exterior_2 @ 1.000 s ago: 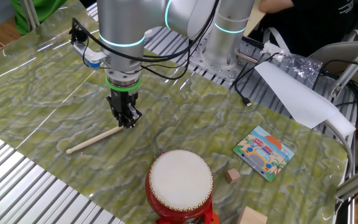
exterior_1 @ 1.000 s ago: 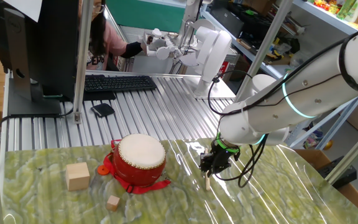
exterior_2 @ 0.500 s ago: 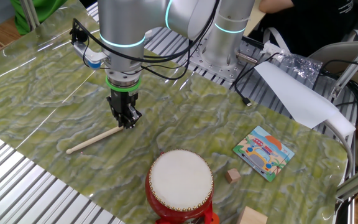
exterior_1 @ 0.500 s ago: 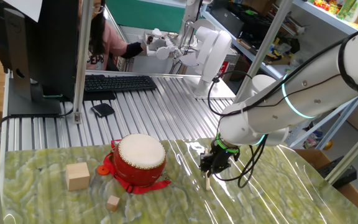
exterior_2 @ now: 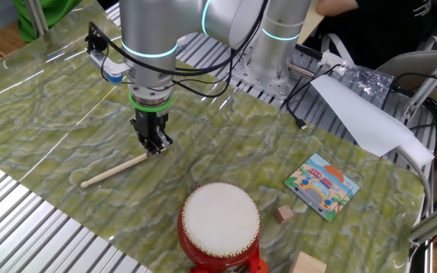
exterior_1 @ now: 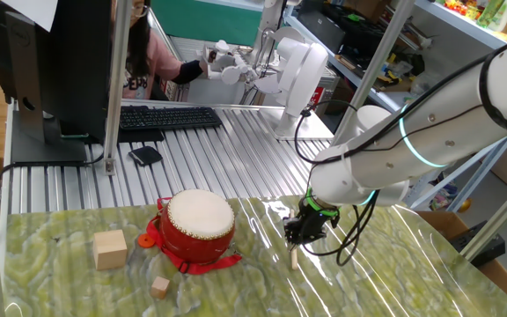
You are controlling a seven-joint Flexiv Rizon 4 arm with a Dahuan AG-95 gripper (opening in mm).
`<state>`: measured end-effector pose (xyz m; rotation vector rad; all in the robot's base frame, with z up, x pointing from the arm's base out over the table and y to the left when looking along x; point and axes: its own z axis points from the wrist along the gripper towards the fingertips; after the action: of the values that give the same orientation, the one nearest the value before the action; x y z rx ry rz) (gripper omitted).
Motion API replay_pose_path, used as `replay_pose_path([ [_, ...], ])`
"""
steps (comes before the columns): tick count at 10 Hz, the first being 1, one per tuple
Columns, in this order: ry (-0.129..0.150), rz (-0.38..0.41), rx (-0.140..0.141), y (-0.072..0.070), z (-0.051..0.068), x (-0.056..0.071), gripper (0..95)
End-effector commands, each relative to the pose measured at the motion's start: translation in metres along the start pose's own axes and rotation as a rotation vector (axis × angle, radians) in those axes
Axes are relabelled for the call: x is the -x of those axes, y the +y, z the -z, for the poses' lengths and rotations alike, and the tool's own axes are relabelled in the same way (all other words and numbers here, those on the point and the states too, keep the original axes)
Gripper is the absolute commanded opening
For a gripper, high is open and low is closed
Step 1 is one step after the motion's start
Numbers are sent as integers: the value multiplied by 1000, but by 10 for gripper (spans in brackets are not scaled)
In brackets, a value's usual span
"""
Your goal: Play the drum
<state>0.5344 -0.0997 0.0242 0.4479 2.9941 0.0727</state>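
- The black two-finger gripper [exterior_2: 152, 144] is pointing straight down at the green marbled table cover [exterior_2: 44, 114], with its jaws pinched narrow on one end of the thin pale wooden stick [exterior_2: 114, 170].
- The stick is lying flat on the cover, its free end reaching away from the gripper; gripping it at the end is leaving most of its length free to swing as a beater.
- The small round red toy drum with the cream-white flat head [exterior_2: 220, 224] is sitting upright on the same cover, well apart from the gripper, its head facing up and unobstructed, ready to be struck.
- In the other fixed view the drum [exterior_1: 198, 226] is resting on its red ribbon base, with the larger plain wooden cube [exterior_1: 110, 249] and the smaller plain wooden cube [exterior_1: 159, 286] near it, on the side away from the gripper [exterior_1: 304, 232].
- A flat colourful picture card [exterior_2: 322, 186] is lying beyond the drum, clear of the likely path.
- Judging by this, the step in hand is securing the stick; lifting it and carrying it over the drum head is what remains.
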Motion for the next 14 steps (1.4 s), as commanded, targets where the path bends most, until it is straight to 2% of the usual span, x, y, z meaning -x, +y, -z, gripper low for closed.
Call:
replay_pose_path([
  [1, 0, -23, -1, 0, 0, 0, 0],
  [2, -3, -24, -13, 0, 0, 0, 0],
  [4, 11, -11, -22, 0, 0, 0, 0],
  [7, 10, -4, -36, 0, 0, 0, 0],
  [9, 2, -18, -58, 0, 0, 0, 0],
  [10, 6, -55, -58, 0, 0, 0, 0],
  [12, 30, -48, -57, 0, 0, 0, 0],
  [13, 33, -45, -49, 0, 0, 0, 0],
  [14, 31, -55, -51, 0, 0, 0, 0],
])
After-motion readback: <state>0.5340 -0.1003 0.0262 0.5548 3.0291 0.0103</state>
